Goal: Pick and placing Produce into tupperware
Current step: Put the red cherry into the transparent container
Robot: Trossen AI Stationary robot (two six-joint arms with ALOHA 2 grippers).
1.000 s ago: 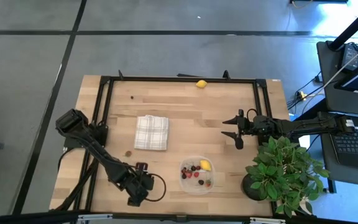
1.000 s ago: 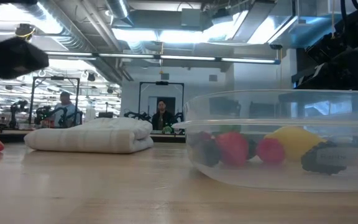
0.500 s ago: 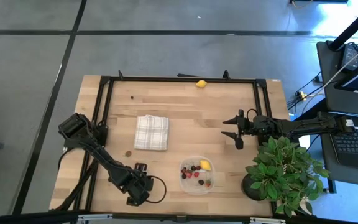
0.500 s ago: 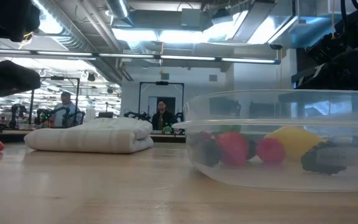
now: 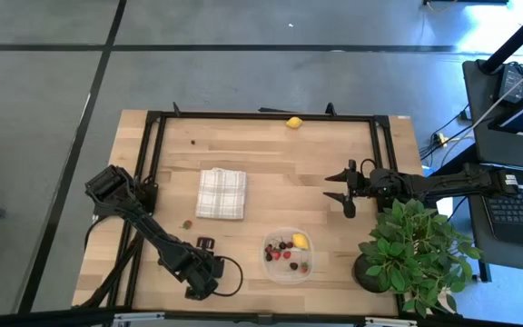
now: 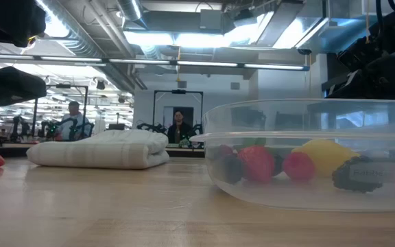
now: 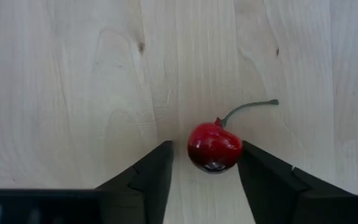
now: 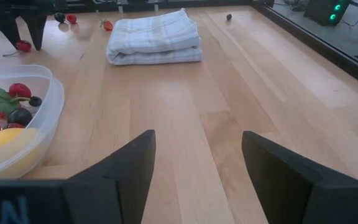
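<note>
On my left wrist feed, the left gripper (image 7: 204,180) is pointed down at the pale wooden tabletop (image 7: 73,81) with its two dark fingers (image 7: 151,177) spread apart, and a small glossy red cherry with a thin green stem (image 7: 214,146) lies on the wood between the fingertips, unclamped. From overhead I locate this gripper (image 5: 205,245) near the table's front edge, to the left of the clear, shallow, rounded-square plastic tupperware container (image 5: 288,270). The container holds several small red and dark berries (image 5: 283,249) and one small yellow lemon-like fruit (image 5: 300,241); at table height I see the same load through its transparent wall (image 6: 307,195): red strawberries (image 6: 256,163), dark berries and the yellow fruit (image 6: 324,154). A tiny loose fruit (image 5: 187,223) lies on the wood just off the front left corner of the folded white-and-grey checked cloth (image 5: 221,193), which sits behind and left of the container. The right gripper (image 5: 346,188) hangs over the right half of the table, behind the container, fingers open and holding nothing. A leafy green potted plant (image 5: 413,243) stands at the right front corner. Further back, a tiny dark berry (image 5: 195,142) lies near the rear left, and a second small yellow lemon-like fruit (image 5: 293,122) rests against the black metal frame (image 5: 261,114) at the rear edge.
</note>
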